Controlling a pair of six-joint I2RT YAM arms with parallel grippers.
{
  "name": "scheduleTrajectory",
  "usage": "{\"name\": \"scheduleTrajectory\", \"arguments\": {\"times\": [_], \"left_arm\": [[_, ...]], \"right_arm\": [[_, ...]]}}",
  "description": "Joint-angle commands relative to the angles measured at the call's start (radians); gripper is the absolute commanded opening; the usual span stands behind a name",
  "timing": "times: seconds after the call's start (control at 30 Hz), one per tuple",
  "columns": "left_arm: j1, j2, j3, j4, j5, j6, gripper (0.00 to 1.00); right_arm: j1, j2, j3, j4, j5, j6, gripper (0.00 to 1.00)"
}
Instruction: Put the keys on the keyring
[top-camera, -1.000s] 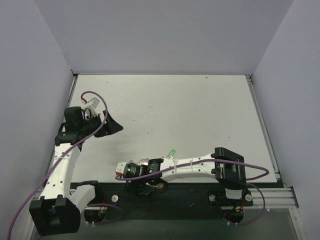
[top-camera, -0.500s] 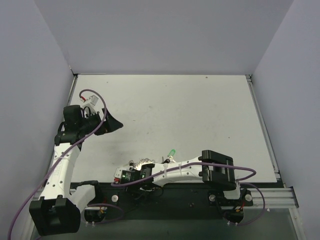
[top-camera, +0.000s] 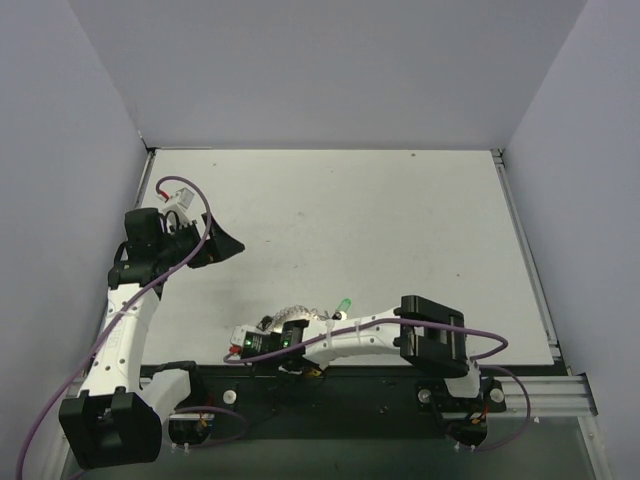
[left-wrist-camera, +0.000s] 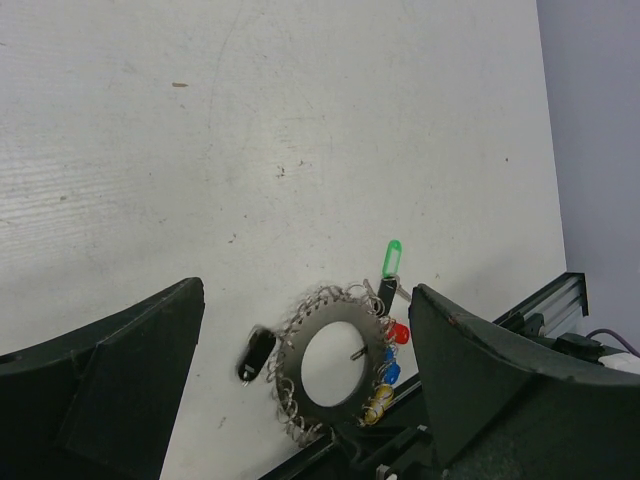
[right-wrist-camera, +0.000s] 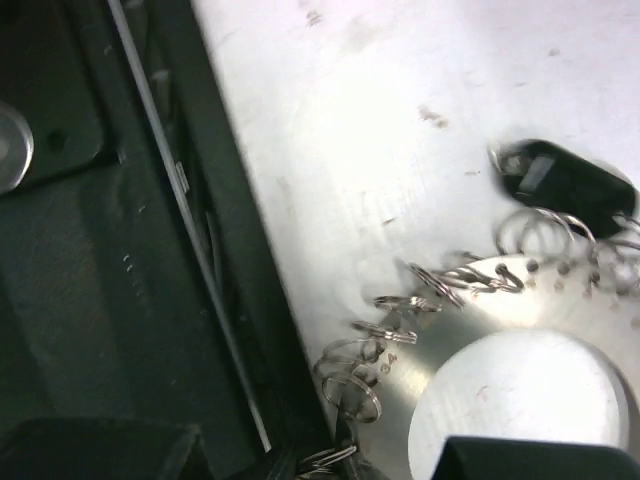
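The keyring (left-wrist-camera: 300, 352) is a silvery disc with a coiled rim, lying at the table's near edge (top-camera: 296, 315). Green (left-wrist-camera: 392, 257), red (left-wrist-camera: 399, 333), blue (left-wrist-camera: 391, 372) and yellow (left-wrist-camera: 378, 400) keys hang along its right rim, and a black fob (left-wrist-camera: 256, 354) lies at its left. My left gripper (left-wrist-camera: 307, 300) hovers high over the table's left side, open and empty. My right gripper (top-camera: 290, 352) is low at the ring's near rim. In the right wrist view the coiled rim (right-wrist-camera: 385, 330) lies between the finger edges (right-wrist-camera: 320, 455); contact does not show.
The black base rail (right-wrist-camera: 110, 250) runs along the near table edge right beside the ring. Grey walls stand on three sides. Purple cables loop over both arms.
My right arm has come down and its jaws have narrowed around the ring's rim. The ring shows more now. The left arm has barely shifted.
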Motion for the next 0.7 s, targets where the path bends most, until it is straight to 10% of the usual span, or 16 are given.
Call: {"name": "scheduleTrajectory", "arguments": {"times": [0.0,0.67], "left_arm": [[0.010,0.001,0.042,0.041,0.006,0.017,0.93],[0.011,0.027,0.025,0.061,-0.039,0.044,0.93]], "right_arm": [[-0.110,-0.003,-0.005,-0.001,0.062,-0.065,0.20],[-0.325,-0.276,-0.011,0.065,-0.001,-0.045,0.51]]}}
